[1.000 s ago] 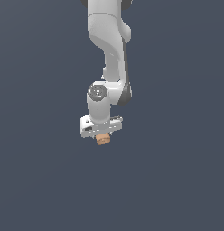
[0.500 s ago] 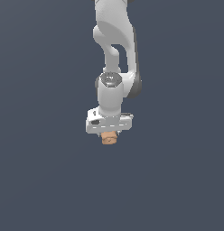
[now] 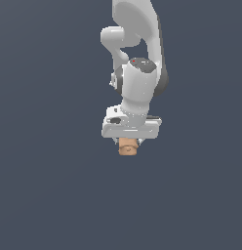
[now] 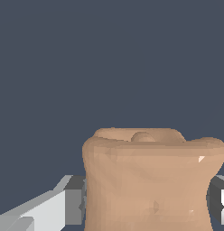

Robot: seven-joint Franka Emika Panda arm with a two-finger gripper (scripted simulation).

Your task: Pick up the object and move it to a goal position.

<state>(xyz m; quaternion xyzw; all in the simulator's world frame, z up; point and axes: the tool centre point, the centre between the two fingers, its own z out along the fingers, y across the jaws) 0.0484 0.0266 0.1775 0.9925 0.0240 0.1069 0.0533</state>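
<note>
The object (image 3: 128,146) is a small tan-orange rounded lump. It hangs just below the white hand of my arm in the exterior view, near the middle of the frame. My gripper (image 3: 128,143) is shut on it, with the fingers mostly hidden behind the hand and the lump. In the wrist view the object (image 4: 150,180) fills the lower middle, with a grey-padded finger (image 4: 73,200) pressed against one side and the other finger (image 4: 217,200) at the opposite side. My gripper (image 4: 147,203) holds it above the plain dark surface.
A flat dark blue-grey ground (image 3: 50,195) fills both views. The white arm (image 3: 137,58) rises toward the top of the exterior view. No other objects show.
The arm has moved toward the exterior view's right and slightly up with the object held in the gripper. The hand has turned to face the camera more squarely.
</note>
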